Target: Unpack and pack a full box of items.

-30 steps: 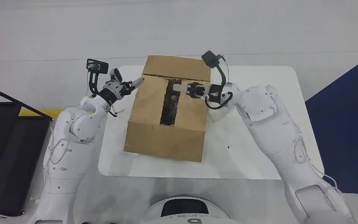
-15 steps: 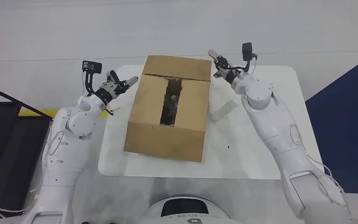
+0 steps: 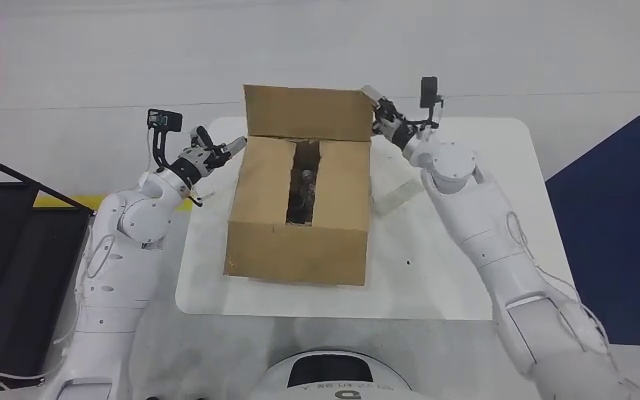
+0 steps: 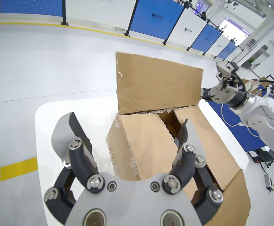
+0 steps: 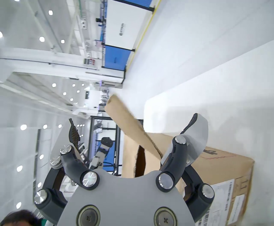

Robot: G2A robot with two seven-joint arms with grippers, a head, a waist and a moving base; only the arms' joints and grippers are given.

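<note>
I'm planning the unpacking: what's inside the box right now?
Through the slot between the top flaps of the box, something greyish shows in the dark, too unclear to identify. Those flaps cover the rest. The far flap stands up.

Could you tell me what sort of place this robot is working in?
Most likely a large industrial hall or robot test floor: it has blue and white partition panels, a yellow floor line, rows of high ceiling lights, and the cardboard box sits on a white table.
</note>
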